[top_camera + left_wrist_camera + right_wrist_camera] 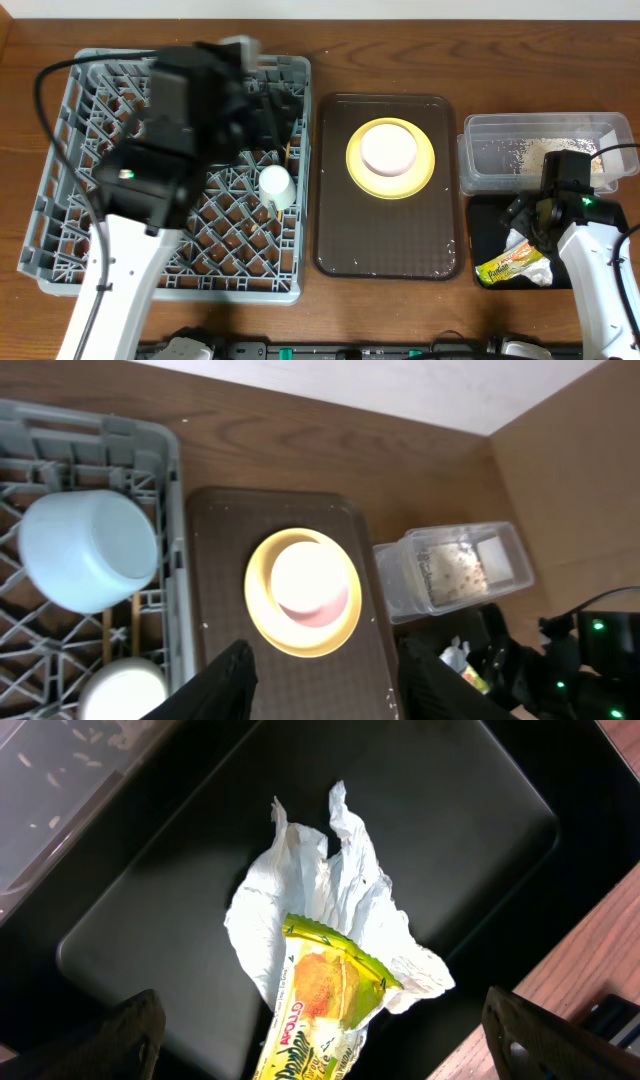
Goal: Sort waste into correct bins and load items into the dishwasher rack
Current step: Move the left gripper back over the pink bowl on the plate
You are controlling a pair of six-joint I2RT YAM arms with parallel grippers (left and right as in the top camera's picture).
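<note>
A brown wooden table [400, 60] carries four things. The grey dishwasher rack [297, 150] takes up its left side, from near the far edge towards the near edge. The dark brown tray [385, 250] lies in the middle, just beside the rack. By the right edge, the clear tub [540, 120] sits on the far side of the black tub [485, 225], just beside it.

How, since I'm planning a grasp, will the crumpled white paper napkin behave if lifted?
Probably floppy and light: the crumpled white paper napkin shows thin creased folds. The green-and-yellow snack wrapper lying on it would likely slide off.
</note>
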